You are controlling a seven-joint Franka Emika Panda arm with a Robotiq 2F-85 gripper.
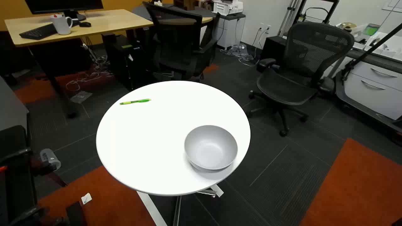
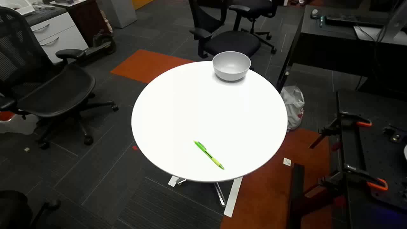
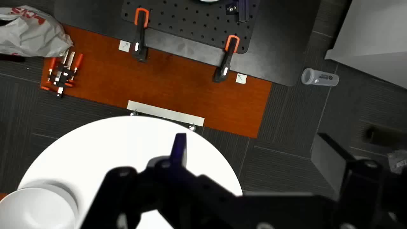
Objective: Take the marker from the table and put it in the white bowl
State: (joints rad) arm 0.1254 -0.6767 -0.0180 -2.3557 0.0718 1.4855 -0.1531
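Note:
The bright-green marker point(image 1: 135, 101) lies on the round white table point(image 1: 144, 141), near the table's edge. It also shows in an exterior view point(image 2: 209, 155). The white bowl point(image 1: 210, 150) stands upright near the opposite edge, apart from the marker, and looks empty. The bowl also shows in an exterior view point(image 2: 231, 66) and at the lower left of the wrist view point(image 3: 36, 208). My gripper point(image 3: 256, 143) is open with nothing between its fingers, over the table's edge and the floor. The marker does not show in the wrist view. The gripper is outside both exterior views.
A black bench point(image 3: 184, 43) with orange-tipped clamps point(image 3: 229, 52) stands beside the table. Office chairs point(image 1: 301, 69) stand around it. A wooden desk point(image 1: 103, 20) is at the back. A plastic bag point(image 3: 31, 31) and a clear cylinder point(image 3: 319, 77) lie on the floor.

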